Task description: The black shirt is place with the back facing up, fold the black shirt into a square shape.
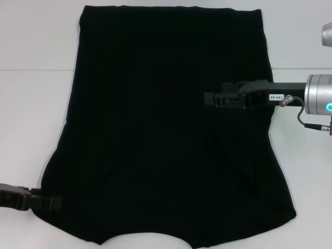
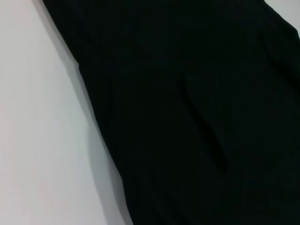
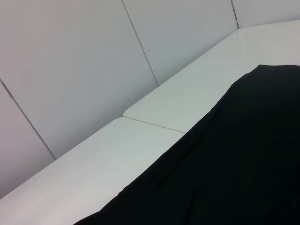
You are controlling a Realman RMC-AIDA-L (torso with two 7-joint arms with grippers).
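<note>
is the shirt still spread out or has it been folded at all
Partly folded. The shirt lies flat on the table, no sleeves stick out, and slanted creases near its lower part suggest they are tucked in. It is not yet square.

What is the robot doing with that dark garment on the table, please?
A black shirt lies spread flat on the white table, plain side up, with both sleeves apparently folded inward. The right gripper reaches in from the right, over the shirt's right half. The left gripper sits low at the shirt's near left edge. The shirt is not yet a square.
</note>
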